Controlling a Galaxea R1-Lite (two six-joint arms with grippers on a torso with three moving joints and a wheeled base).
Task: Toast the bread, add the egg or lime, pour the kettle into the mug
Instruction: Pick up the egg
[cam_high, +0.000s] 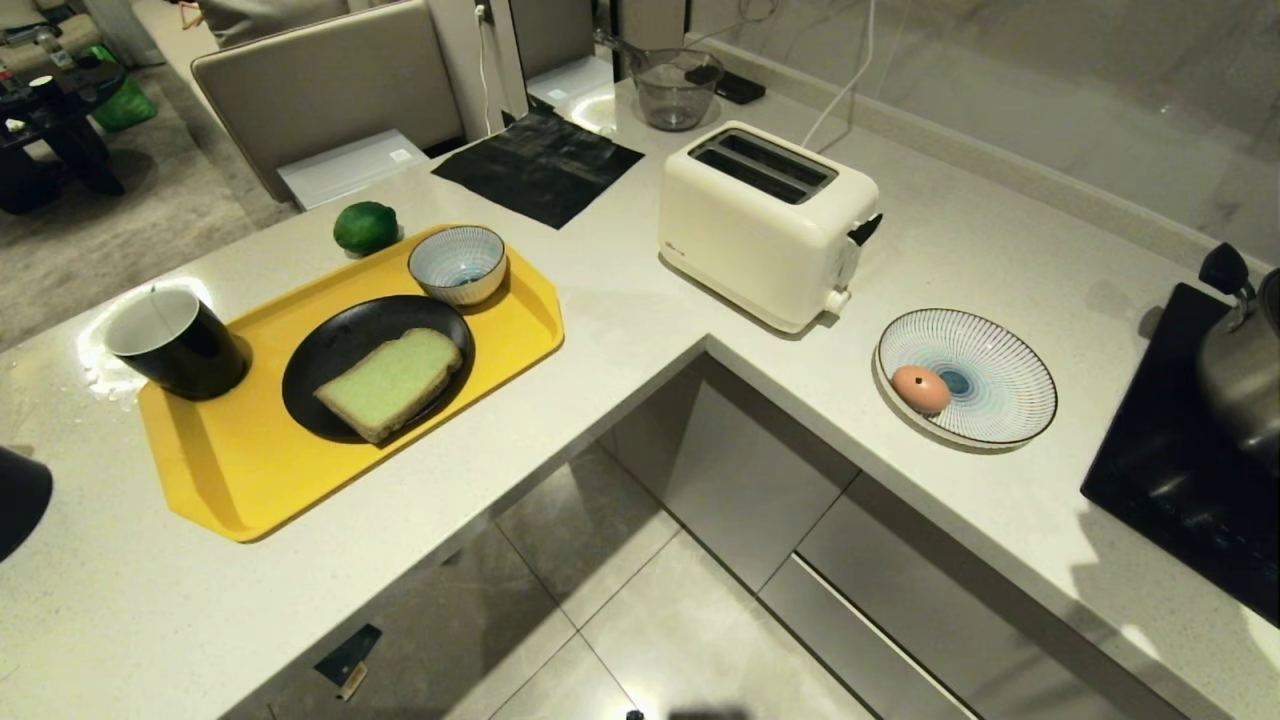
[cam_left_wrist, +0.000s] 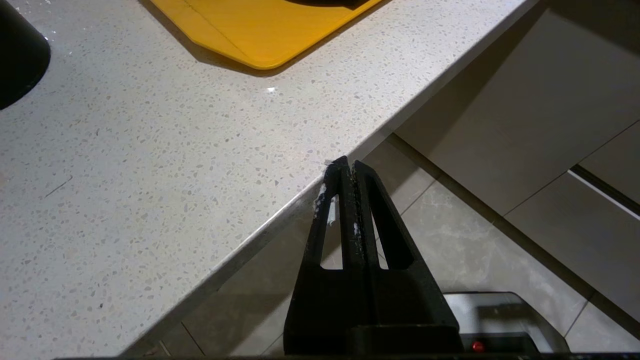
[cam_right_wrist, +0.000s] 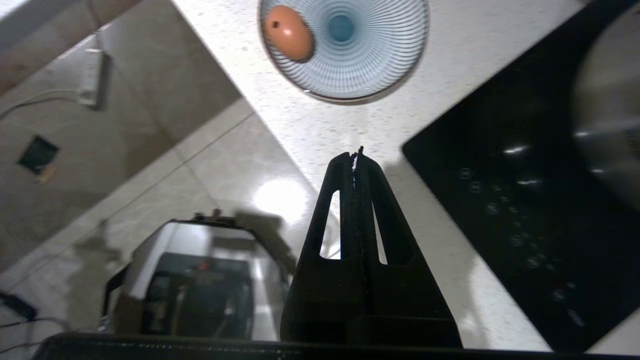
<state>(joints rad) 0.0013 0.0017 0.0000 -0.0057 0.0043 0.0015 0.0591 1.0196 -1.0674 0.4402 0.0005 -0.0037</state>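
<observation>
The bread, pale green with a brown crust, lies on a black plate on the yellow tray. The black mug stands on the tray's left end. Behind the tray sits the lime. The salmon-pink egg rests in a striped plate to the right of the white toaster. The kettle shows only as a steel bulk cut off by the right edge. Neither gripper is in the head view. My left gripper is shut and empty at the counter edge. My right gripper, shut and empty, hovers over the counter short of the egg.
A striped bowl stands on the tray's far side. A black hob at the right carries the steel kettle. A glass jug and a black mat lie behind the toaster. The counter forms an L around open floor.
</observation>
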